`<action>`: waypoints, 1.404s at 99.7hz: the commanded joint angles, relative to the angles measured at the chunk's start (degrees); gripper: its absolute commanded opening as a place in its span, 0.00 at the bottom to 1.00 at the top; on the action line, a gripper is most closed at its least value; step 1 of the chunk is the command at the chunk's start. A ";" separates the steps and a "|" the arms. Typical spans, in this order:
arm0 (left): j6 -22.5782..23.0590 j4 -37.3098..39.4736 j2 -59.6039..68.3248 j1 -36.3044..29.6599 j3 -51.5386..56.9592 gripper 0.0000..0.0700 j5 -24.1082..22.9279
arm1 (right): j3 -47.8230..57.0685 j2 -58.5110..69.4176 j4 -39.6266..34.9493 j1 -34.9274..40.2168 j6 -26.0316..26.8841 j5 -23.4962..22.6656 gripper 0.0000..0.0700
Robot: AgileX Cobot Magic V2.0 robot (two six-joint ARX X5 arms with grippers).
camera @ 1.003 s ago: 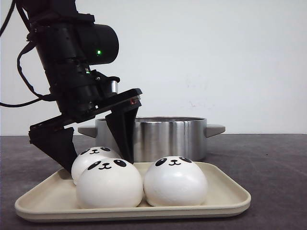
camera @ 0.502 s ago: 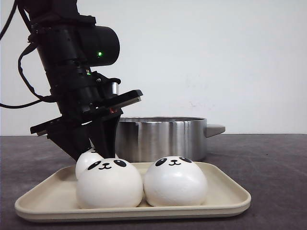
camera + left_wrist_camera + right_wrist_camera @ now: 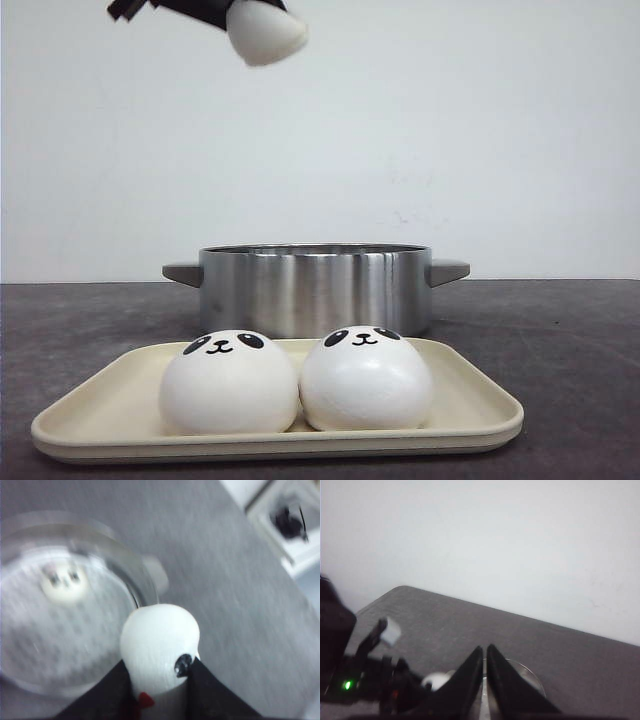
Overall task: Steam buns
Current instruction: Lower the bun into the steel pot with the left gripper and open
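Bun point(image 3: 265, 32) clamped between left gripper point(image 3: 159, 680) fingers, high above pot point(image 3: 315, 288).

Two round white buns with black panda faces sit side by side, touching, on a cream tray point(image 3: 470, 395): the left bun point(image 3: 229, 382) and the right bun point(image 3: 366, 377). A third bun point(image 3: 265, 30) hangs high in the air, and a fourth bun point(image 3: 63, 581) lies blurred inside the steel pot point(image 3: 315, 287).
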 commanded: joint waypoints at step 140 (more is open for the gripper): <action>4.70 8.31 35.32 5.07 11.65 0.74 -14.80 | 1.14 0.42 -2.03 5.55 -0.46 0.39 0.01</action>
